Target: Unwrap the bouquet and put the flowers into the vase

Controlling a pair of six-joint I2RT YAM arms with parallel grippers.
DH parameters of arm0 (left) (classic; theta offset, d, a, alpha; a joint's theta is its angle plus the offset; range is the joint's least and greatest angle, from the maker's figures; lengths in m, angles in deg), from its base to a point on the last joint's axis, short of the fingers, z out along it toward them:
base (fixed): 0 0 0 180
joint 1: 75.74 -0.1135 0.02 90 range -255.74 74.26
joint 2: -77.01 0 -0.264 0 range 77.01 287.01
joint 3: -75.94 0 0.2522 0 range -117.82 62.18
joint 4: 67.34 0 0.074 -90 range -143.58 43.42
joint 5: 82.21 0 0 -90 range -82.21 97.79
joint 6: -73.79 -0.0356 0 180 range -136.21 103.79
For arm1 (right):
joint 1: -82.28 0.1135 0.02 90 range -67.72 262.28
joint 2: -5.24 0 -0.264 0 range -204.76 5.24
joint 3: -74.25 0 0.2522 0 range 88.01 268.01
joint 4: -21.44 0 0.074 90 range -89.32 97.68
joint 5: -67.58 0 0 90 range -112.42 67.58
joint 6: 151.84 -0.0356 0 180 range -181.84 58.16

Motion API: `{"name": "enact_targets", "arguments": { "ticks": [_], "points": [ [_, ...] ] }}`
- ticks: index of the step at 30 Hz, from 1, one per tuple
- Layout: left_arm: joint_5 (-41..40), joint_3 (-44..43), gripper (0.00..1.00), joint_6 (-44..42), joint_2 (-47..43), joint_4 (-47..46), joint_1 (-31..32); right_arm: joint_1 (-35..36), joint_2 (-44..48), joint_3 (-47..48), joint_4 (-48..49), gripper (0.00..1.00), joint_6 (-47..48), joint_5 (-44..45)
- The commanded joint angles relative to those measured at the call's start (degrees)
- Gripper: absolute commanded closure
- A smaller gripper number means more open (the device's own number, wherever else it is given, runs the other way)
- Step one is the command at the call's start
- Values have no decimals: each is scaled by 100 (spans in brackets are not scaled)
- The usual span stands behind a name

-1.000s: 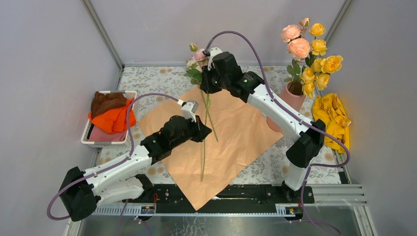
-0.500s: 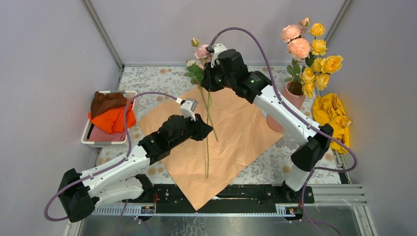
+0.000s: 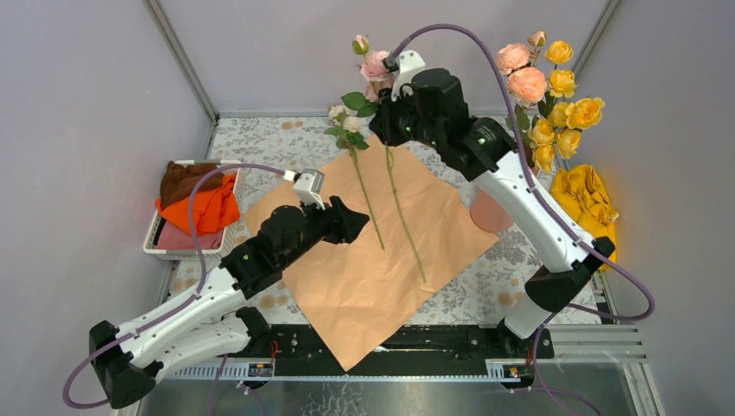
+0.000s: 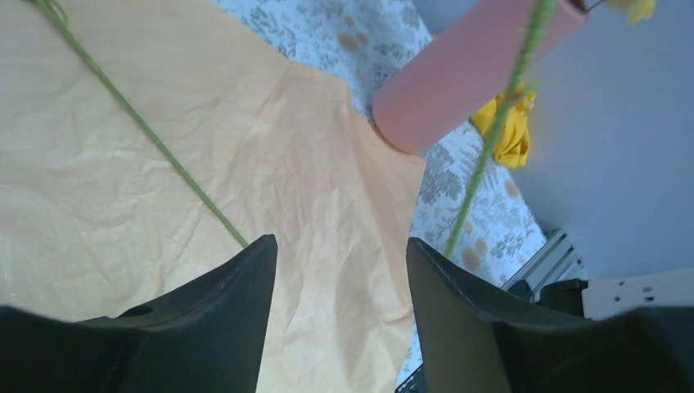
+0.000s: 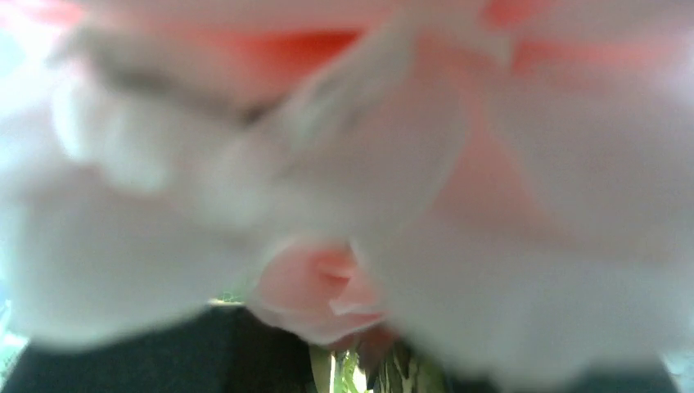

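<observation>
The peach-orange wrapping paper (image 3: 381, 260) of the bouquet lies spread flat on the table. My right gripper (image 3: 387, 130) is shut on the stem of a pink rose (image 3: 375, 65) and holds it up, the stem (image 3: 407, 217) slanting down over the paper. In the right wrist view the blurred rose (image 5: 352, 286) hides the fingers. A white-bloomed flower (image 3: 344, 117) lies on the paper. My left gripper (image 3: 360, 227) (image 4: 340, 254) is open above the paper (image 4: 286, 164), holding nothing. The pink vase (image 3: 490, 212) (image 4: 466, 74), partly behind the right arm, holds yellow and pink flowers (image 3: 546, 87).
A white basket (image 3: 165, 251) with orange and brown cloths (image 3: 195, 204) stands at the left. A yellow cloth (image 3: 589, 204) (image 4: 511, 139) lies right of the vase. Grey walls close in the table on three sides.
My right gripper has lifted the pink rose up and to the right, its stem swinging over the paper. My left gripper has opened and pulled back a little to the left.
</observation>
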Motion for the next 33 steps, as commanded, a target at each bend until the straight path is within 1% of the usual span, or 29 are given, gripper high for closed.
{"name": "enact_targets", "arguments": {
  "ticks": [1,4,7,12,14,18,22,25,27,33],
  "points": [
    [-466,-150,31,125,-347,28,22,-43,670,500,-247,100,564,641],
    [-628,-135,27,138,-426,36,22,-49,953,595,-248,100,765,937],
    [-645,-127,27,149,-384,62,22,-45,1202,790,-209,100,986,1333],
    [-527,-96,27,185,-277,-31,20,-42,1698,930,286,100,1670,2192],
    [-516,-70,27,193,-269,-75,22,-47,1943,829,646,100,1967,2573],
    [-518,-49,27,193,-243,-98,22,-47,2489,348,1705,100,2636,3216],
    [-505,-40,27,209,-249,-117,16,-43,2765,99,2669,100,3442,3846],
    [-504,-12,27,227,-250,-152,22,-44,2840,-130,3461,100,4081,4015],
    [-502,-10,27,244,-239,-165,23,-49,2839,-188,3880,100,4295,4081],
    [-466,-5,27,257,-236,-171,18,-44,2519,53,4372,100,4986,4272]
  ]
}}
